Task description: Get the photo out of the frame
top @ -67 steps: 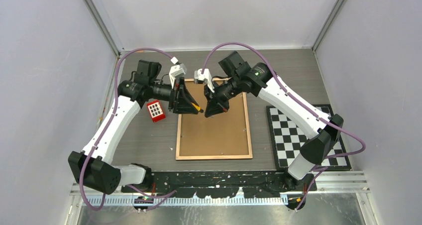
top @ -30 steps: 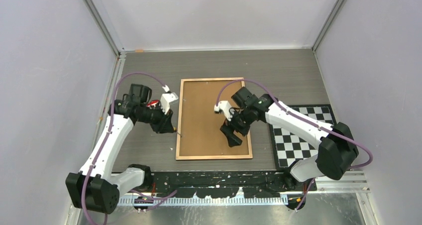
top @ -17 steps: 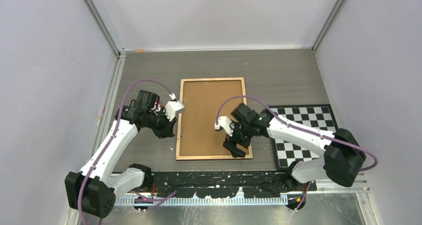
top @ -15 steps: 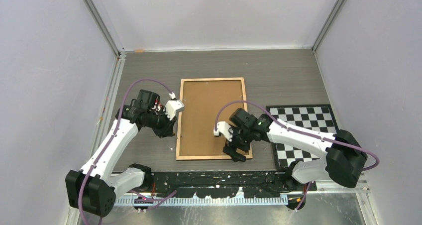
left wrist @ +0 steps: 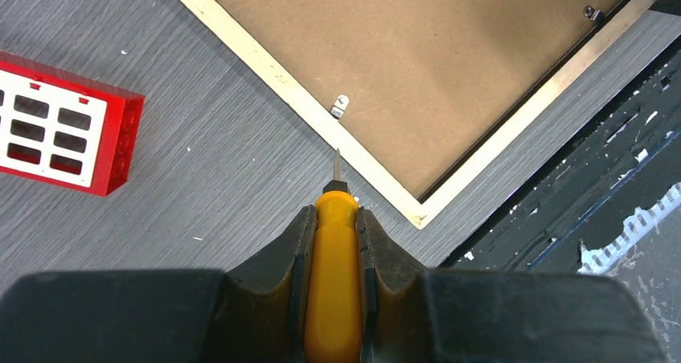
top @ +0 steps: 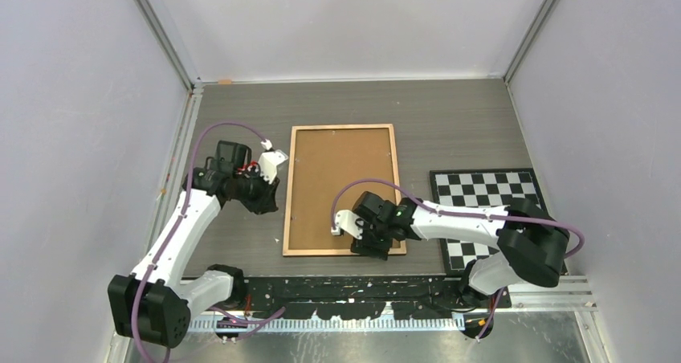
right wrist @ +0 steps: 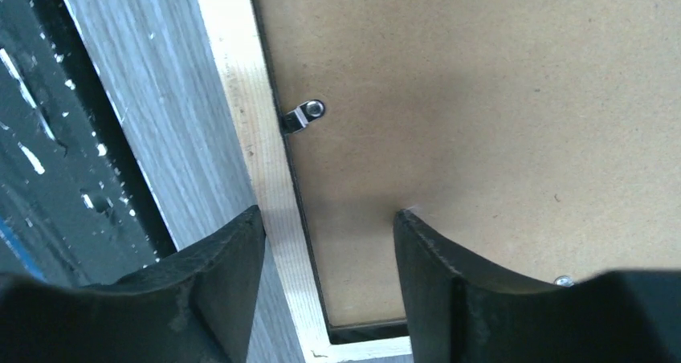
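Left wrist view: left gripper (left wrist: 334, 218) pinching an orange-handled screwdriver (left wrist: 333, 299), tip aimed at a retaining clip (left wrist: 341, 105) — ready to pry. Frame (top: 287, 210) face down on the table (top: 241, 114), backing board (top: 341, 178) up (photo hidden beneath). Right gripper (right wrist: 325, 226) spread, straddling the near rail, probably to steady it.

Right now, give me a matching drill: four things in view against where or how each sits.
Things:
1. frame
2. red block
3. checkerboard
4. screwdriver

Places or states:
a. clamped between the left fingers
b. lying flat, right of the frame
c. lying back side up, centre of the scene
d. lying flat, left of the frame

Pairs: 1-c, 2-d, 3-b, 4-a
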